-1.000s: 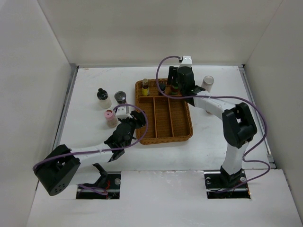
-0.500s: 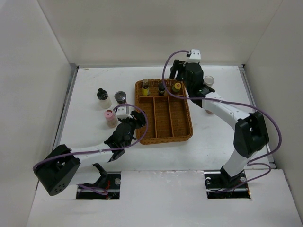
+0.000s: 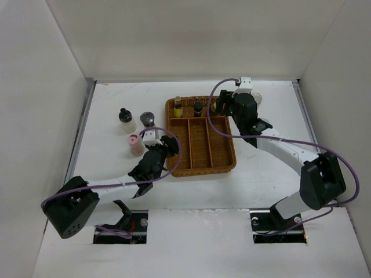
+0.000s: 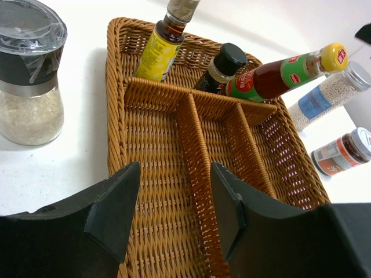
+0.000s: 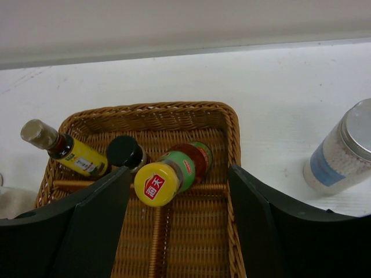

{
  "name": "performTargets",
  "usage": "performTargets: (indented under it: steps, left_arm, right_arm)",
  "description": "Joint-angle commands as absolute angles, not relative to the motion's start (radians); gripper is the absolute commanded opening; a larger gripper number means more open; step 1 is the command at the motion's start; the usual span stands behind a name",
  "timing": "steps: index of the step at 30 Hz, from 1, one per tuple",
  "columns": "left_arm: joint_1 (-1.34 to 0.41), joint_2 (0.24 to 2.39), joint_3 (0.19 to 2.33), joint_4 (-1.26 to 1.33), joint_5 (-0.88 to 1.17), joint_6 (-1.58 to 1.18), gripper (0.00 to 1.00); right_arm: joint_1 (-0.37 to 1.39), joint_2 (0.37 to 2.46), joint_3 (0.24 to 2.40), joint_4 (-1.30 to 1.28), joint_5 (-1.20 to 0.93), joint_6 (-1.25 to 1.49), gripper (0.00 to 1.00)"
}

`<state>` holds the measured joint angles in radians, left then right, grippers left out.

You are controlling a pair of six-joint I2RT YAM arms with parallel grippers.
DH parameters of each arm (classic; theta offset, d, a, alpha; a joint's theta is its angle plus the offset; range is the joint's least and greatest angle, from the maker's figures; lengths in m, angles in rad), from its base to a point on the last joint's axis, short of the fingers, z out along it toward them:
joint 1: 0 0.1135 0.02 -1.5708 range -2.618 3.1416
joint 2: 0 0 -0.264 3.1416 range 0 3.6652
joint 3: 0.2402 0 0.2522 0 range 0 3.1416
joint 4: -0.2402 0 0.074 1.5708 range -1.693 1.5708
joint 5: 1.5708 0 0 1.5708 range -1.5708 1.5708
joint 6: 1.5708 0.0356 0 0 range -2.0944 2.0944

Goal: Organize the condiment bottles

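The brown wicker tray [image 3: 200, 169] holds three bottles in its back compartment: a yellow-labelled bottle [image 3: 177, 108], a small dark black-capped bottle [image 3: 197, 108] and a green yellow-capped bottle [image 5: 177, 171] that leans tilted over the divider. My right gripper [image 3: 223, 108] is open and empty, just above and behind that green bottle, its fingers on either side and apart from it. My left gripper [image 3: 167, 148] is open and empty over the tray's front left part [image 4: 175, 171]. A tall white cylinder [image 5: 342, 152] stands on the table right of the tray.
Left of the tray stand a black-capped white bottle [image 3: 126, 120], a dark-topped glass grinder [image 3: 148, 119] and a pink-lidded jar [image 3: 135, 145]. A small red-labelled jar [image 4: 345, 152] stands right of the tray. White walls enclose the table.
My right gripper has let go of the green yellow-capped bottle in the tray's back right and drawn back to the right. The left arm has not moved.
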<state>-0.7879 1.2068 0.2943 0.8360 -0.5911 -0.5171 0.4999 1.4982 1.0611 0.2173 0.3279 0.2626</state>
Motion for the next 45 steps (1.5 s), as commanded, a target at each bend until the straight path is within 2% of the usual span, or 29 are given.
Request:
performTargets:
  steps: [1,11,18,30,45]
  left_arm:
    - [-0.794,1.197,0.322,0.905,-0.581,-0.528,0.49]
    - [-0.797,1.2,0.324,0.905,-0.581,-0.528,0.49]
    - [-0.795,1.2,0.324,0.905,-0.581,-0.528,0.49]
    - [-0.792,1.204,0.324,0.907,-0.581,-0.528,0.49]
    - [-0.782,1.209,0.324,0.907,-0.581,-0.528,0.49]
  right_arm:
    - [0.528,1.493,1.042,0.262,0.313,0.267,0.74]
    - [0.567,1.563,1.104,0.258,0.328,0.21,0.74]
    - [0.567,1.632,1.144,0.27,0.353,0.209,0.65]
    - [0.55,1.716,1.236,0.31,0.38,0.192,0.42]
    - [0.484,1.887,1.482,0.247,0.324,0.176,0.42]
